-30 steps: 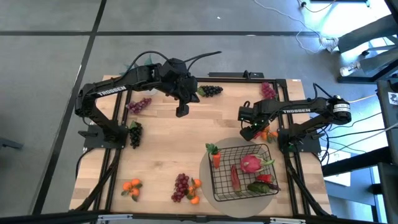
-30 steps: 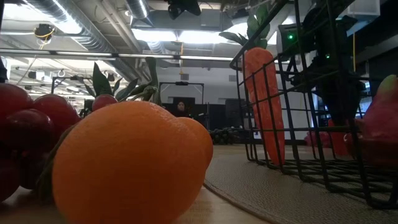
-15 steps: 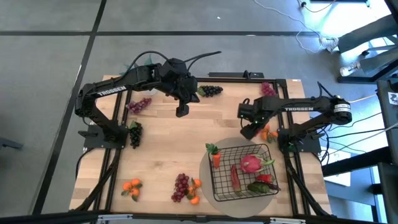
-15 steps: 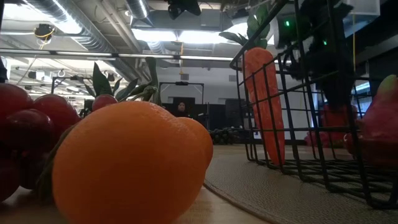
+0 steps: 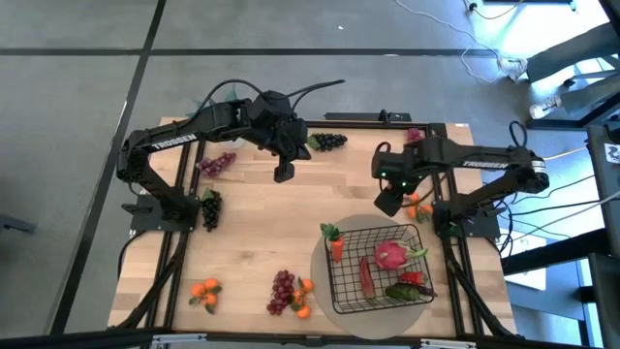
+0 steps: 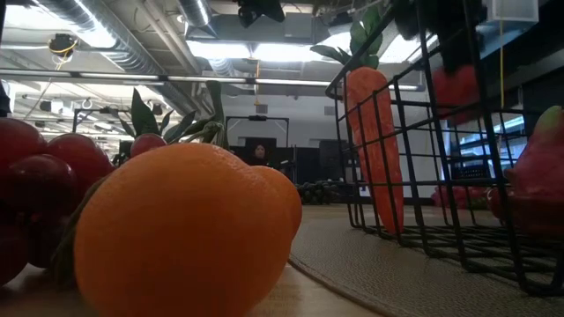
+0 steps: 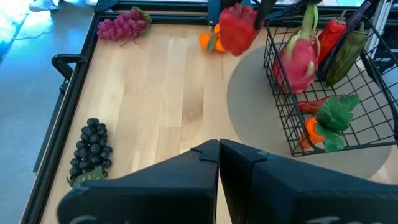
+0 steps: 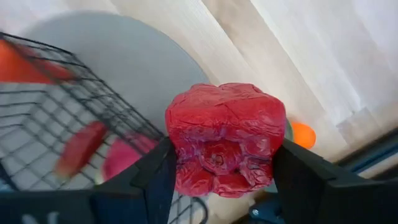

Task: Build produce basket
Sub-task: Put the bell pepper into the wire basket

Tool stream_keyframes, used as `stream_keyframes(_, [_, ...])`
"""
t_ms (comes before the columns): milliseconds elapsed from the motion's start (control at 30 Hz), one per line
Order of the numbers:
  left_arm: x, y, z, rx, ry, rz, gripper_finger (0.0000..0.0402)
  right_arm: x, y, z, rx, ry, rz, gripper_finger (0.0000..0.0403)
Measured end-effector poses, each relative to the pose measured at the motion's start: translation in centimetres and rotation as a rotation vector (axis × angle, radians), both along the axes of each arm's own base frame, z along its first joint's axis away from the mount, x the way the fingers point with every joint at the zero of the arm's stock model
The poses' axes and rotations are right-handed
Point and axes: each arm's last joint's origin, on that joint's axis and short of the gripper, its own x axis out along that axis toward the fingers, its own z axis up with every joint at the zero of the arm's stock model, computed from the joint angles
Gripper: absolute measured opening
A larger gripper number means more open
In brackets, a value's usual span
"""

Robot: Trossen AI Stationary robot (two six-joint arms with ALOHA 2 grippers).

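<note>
Overhead, we see a pale wooden table (image 5: 252, 223) on a grey floor, with the black wire basket (image 5: 380, 264) sitting on a round grey mat (image 5: 325, 281) near the right front. Inside it lie a pink dragon fruit (image 5: 390, 255), a red pepper (image 5: 366, 275) and a green pepper (image 5: 402, 291); a carrot (image 5: 335, 246) leans at its left wall. The right gripper (image 5: 388, 201) hangs just behind the basket, while the left gripper (image 5: 283, 173) waits over the back of the table, fingers pressed together. Grape bunches and small oranges are scattered around the boards.

From table height, we look past a small orange (image 6: 185, 233) toward the basket's mesh and the upright carrot (image 6: 374, 145), with ceiling lights and ducts in the room beyond (a person sits far back).

Next, the left wrist camera shows dark grapes (image 7: 90, 149) on the wood.

Finally, the right wrist camera shows its fingers clamped on a red bell pepper (image 8: 225, 138), held above the mat's edge beside the basket.
</note>
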Motion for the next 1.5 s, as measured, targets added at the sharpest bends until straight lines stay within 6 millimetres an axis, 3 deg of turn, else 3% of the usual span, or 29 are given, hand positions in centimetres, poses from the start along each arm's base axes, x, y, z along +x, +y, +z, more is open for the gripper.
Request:
stream_keyframes(233, [0.1,0.0,0.1,0.004,-0.01,-0.001,0.0,0.4,2.9,4.1,0.007,-0.171,0.103,0.021])
stream_keyframes(533, [0.3,-0.8,0.1,0.066,-0.006,-0.072,0.0,0.6,8.0,4.6,0.08,-0.251,0.293,0.021])
stream_keyframes(733, [0.6,-2.7,0.1,0.065,-0.005,-0.13,0.0,1.0,11.2,3.5,0.147,-0.205,0.361,0.0211])
stream_keyframes(1033, [1.2,-7.4,0.3,0.004,-0.031,-0.23,0.0,1.8,15.4,0.8,0.159,-0.079,0.47,0.0211])
stream_keyframes(1267, [1.0,-10.8,0.7,-0.018,-0.066,-0.319,0.0,2.9,17.7,-2.1,0.113,0.034,0.568,0.0211])
stream_keyframes(1500, [0.1,-12.7,1.4,-0.018,-0.089,-0.382,0.0,4.1,18.9,-4.8,0.094,0.131,0.594,0.0211])
